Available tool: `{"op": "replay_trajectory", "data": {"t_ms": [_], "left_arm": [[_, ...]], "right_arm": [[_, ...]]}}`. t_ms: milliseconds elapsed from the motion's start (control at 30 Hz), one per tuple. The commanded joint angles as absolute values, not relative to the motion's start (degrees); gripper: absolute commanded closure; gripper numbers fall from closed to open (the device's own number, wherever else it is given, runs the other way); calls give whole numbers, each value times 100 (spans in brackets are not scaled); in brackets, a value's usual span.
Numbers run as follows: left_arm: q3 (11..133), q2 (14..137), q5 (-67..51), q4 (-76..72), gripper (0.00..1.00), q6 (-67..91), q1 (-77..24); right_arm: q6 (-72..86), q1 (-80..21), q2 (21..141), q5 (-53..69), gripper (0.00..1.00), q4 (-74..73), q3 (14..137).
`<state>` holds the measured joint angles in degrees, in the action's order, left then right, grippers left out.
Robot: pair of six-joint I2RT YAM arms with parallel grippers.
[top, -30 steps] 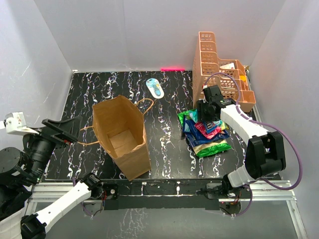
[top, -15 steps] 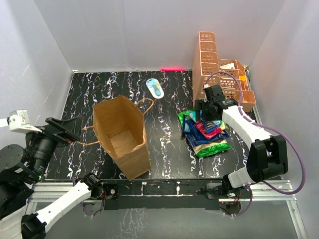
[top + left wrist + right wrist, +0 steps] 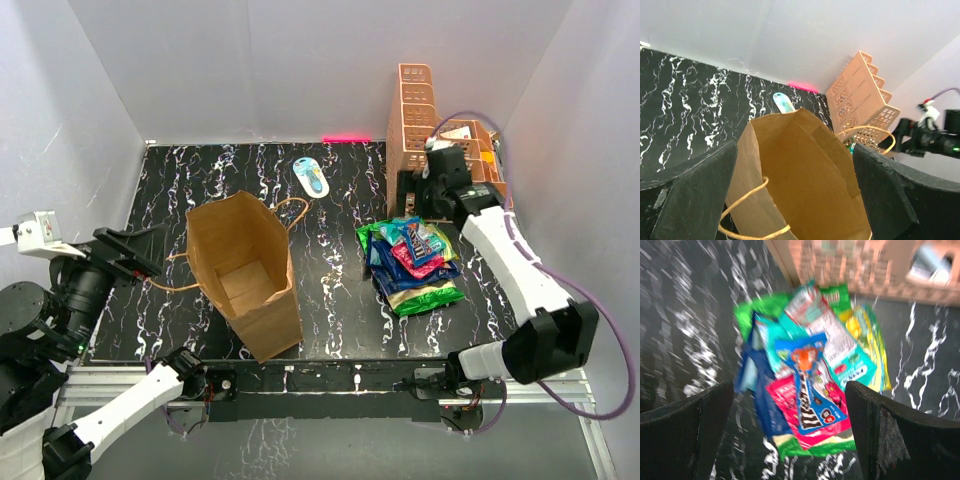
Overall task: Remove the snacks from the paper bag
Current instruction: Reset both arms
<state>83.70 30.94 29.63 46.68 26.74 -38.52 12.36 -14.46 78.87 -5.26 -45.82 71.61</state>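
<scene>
left gripper (image 3: pixel 794 150): spread, empty, facing bag (image 3: pixel 245 270) mouth | right gripper (image 3: pixel 789 387): spread, empty, above snacks (image 3: pixel 415 262) | snacks: heaped, apart from bag

Colourful snacks (image 3: pixel 412 262) piled right of the open, upright paper bag (image 3: pixel 262 318)

Table (image 3: pixel 340 200): black, white marbled veins. Paper bag (image 3: pixel 245 270): plain kraft brown. Snacks (image 3: pixel 415 255): green, teal, dark blue, pink-red, one blue with an orange mark. Basket (image 3: pixel 420 130): pale orange lattice. Oval object (image 3: pixel 311 177): blue-white. My right gripper (image 3: pixel 787 390): black fingers.
</scene>
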Motion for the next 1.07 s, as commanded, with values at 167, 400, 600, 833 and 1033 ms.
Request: {"op": "replay_trajectory", "data": {"t_ms": [167,400,600,833,1033], "left_arm": [[9141,3733,3085,3976,2,1710,-3867],[9371,3965,3064,3854,2,1494,-3867],[9479,4086,3038,3835,2,1465,-3867],[9438,4165,3009,3772,1,1446,-3868],[9326,4134,3019,3562,1,1389,-3867]], "right_arm": [[1307,-1423,5485,256,2,-4061,8423],[1225,-1424,4444,166,2,-3886,9177],[1228,-1424,4234,223,2,-3867,9521],[1224,-1419,4328,-95,2,-3988,9647],[1250,-1422,4481,-432,2,-4269,9672]]}}
